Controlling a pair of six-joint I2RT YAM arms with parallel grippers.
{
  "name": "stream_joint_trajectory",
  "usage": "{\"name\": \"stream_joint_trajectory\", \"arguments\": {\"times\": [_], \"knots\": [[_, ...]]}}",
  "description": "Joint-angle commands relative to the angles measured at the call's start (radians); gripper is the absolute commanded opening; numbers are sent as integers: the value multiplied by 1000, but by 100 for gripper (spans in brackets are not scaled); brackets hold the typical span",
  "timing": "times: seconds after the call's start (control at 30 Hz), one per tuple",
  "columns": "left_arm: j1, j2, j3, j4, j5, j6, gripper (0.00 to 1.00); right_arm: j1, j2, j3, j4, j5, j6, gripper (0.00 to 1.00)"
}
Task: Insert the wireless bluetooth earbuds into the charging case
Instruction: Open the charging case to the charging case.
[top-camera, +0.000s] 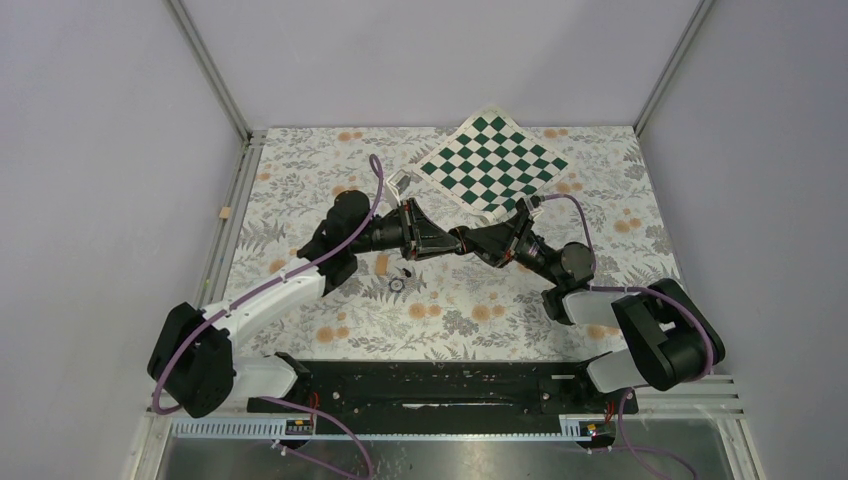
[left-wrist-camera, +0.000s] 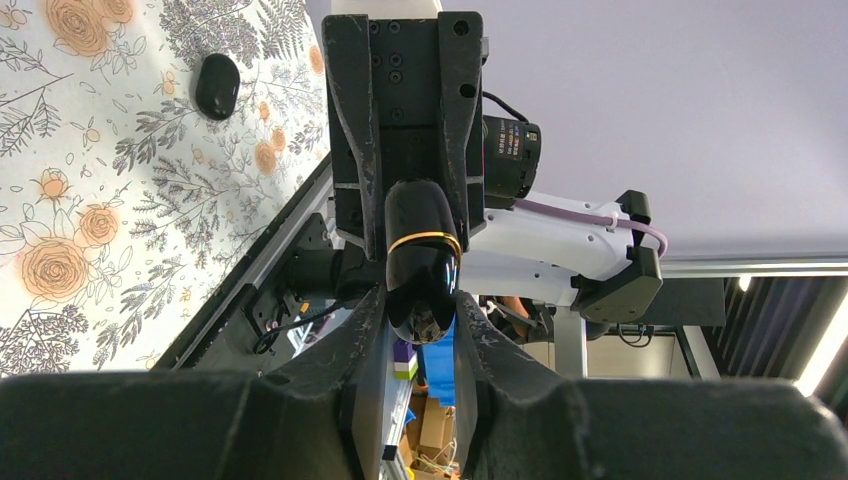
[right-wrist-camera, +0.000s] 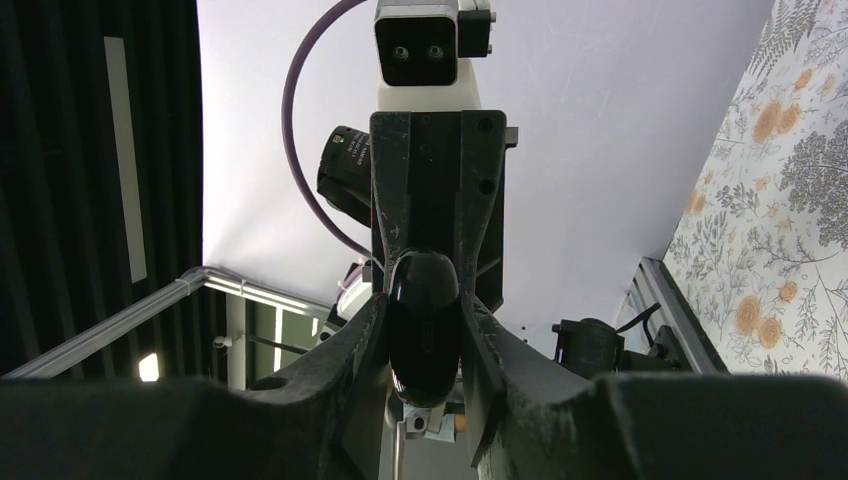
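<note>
Table (top-camera: 300, 170) has a floral cover. The 2 arms reach in from the near edge and meet tip to tip over the middle: left arm (top-camera: 270, 290) from the near-left corner, right arm (top-camera: 640, 330) from the near-right corner.

Checkerboard (top-camera: 492, 165) lies flat toward the far edge, turned corner-on, its near corner just behind the meeting point.

Left gripper (left-wrist-camera: 420, 315): jaws almost fully closed, pinching 1 end of the case (left-wrist-camera: 420, 265). Pads touch both sides.

Right gripper (right-wrist-camera: 423, 320): jaws part-way apart, clamped on the other end of the same case, pads touching both sides.

Case: glossy black, thin gold band around it. In the left wrist view the right fingers sit beyond the band and the left fingers on the near side of it. It is held off the table between the 2 grippers, lid closed as far as I can tell.

Black oval (left-wrist-camera: 216, 85) lies on the cover, well apart from the grippers. I cannot tell what it is.

Ring (top-camera: 398, 283), dark with a pale centre, lies mid-table on the near side of the left gripper. Tan strip (top-camera: 383, 263) lies just beside it.
</note>
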Motion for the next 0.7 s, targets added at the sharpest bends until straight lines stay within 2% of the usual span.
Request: {"name": "stream_joint_trajectory", "arguments": {"times": [0.0, 0.3, 0.67], "knots": [[-10, -101, 25, 227, 114, -46, 0, -10, 34, -5, -94, 27, -62, 30], [-10, -112, 27, 218, 114, -43, 0, -10, 34, -5, -98, 27, -64, 44], [-8, -111, 28, 192, 119, -30, 0, -12, 4, 1, -138, 22, -80, 56]]}}
